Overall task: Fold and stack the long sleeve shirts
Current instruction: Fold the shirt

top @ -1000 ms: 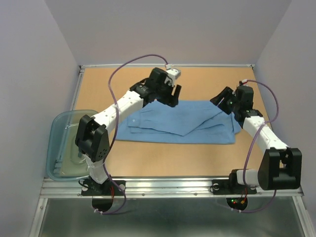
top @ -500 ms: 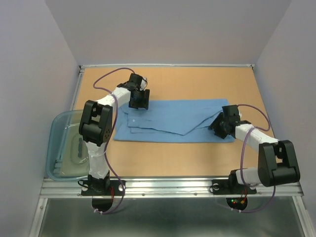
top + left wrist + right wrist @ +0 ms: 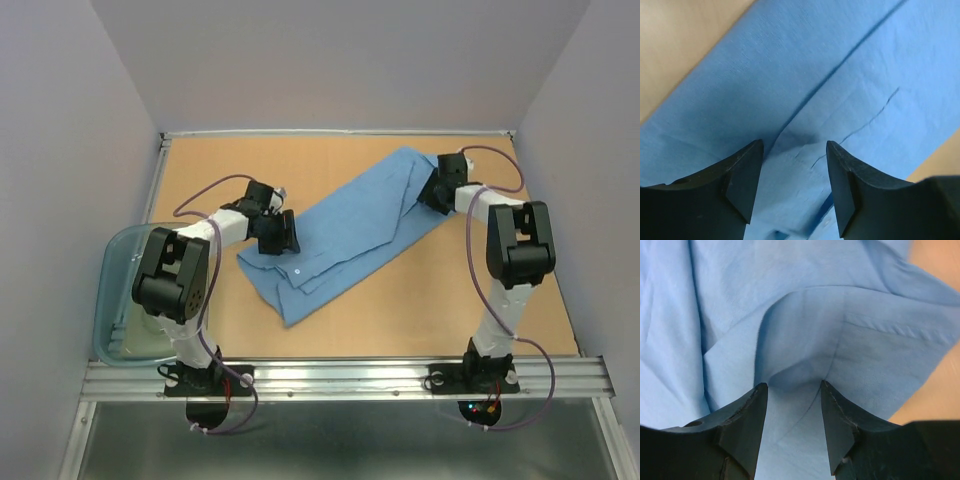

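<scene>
The light blue long sleeve shirt (image 3: 350,225) lies folded in a long diagonal band, from the near left up to the far right of the table (image 3: 420,310). My left gripper (image 3: 283,232) presses down on its near-left part. In the left wrist view the fingers (image 3: 794,150) stand apart, with creased shirt cloth (image 3: 840,75) between them. My right gripper (image 3: 432,190) is down on the far-right end. Its fingers (image 3: 792,390) are also apart, and a small ridge of the cloth (image 3: 790,315) rises between them.
A clear bluish plastic tub (image 3: 125,290) sits at the table's left edge, close beside the left arm. A metal rail (image 3: 340,375) runs along the near edge. Walls close in the left, back and right sides.
The shirt has swung from lying straight across the table to a diagonal. The left gripper moved nearer and the right gripper moved to the far right, both with the cloth. Both jaws have narrowed.
</scene>
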